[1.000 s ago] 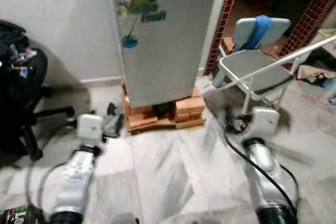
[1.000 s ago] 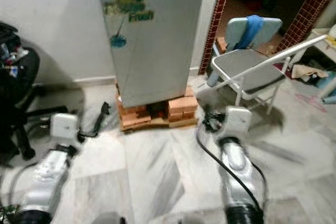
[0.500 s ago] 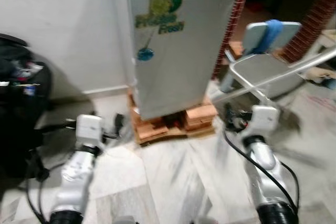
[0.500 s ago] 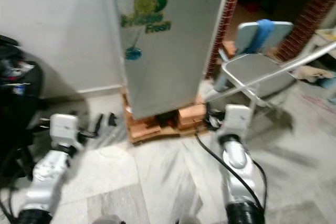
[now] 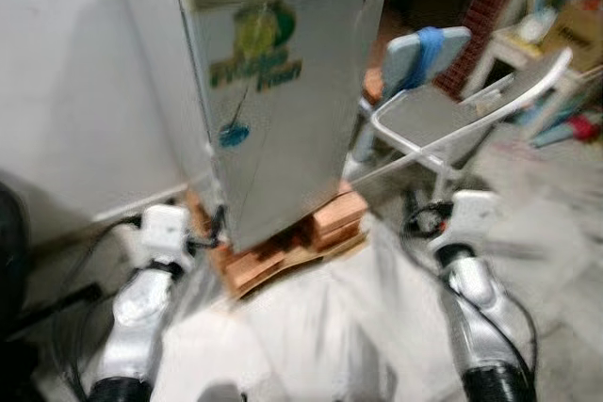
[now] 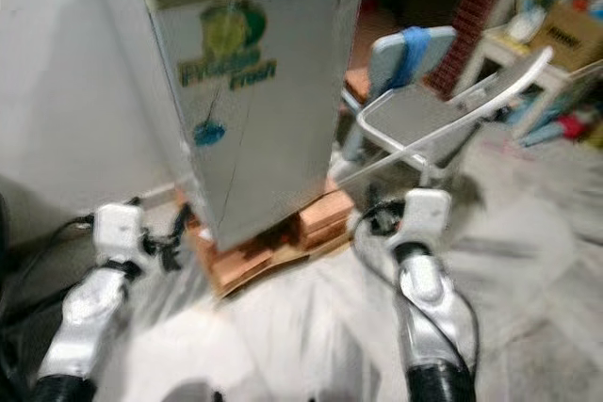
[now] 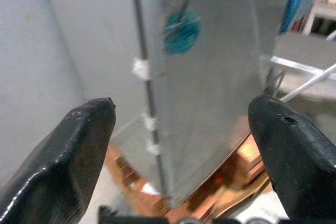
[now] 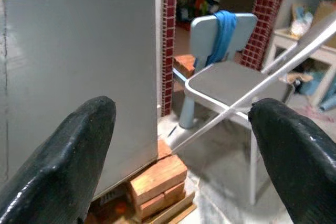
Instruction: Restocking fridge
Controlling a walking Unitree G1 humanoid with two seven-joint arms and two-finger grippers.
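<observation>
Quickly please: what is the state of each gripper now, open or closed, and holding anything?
Left gripper: open, holding nothing, pointed at the fridge.
Right gripper: open, holding nothing.

A pale marble floor (image 5: 358, 327) is seen, on which stacked bricks (image 5: 283, 247) are set, carrying the closed fridge (image 5: 283, 91). A folding chair (image 5: 443, 124) is stood to the right.

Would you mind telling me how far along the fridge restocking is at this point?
Barely begun. Done: the robot stands facing the fridge, which sits on bricks. In hand: nothing; the left gripper and right gripper are both open and empty, held out toward the fridge. Left: the door is shut, so it has to be opened, and no items to stock are visible yet. A folding chair stands to the right.
</observation>
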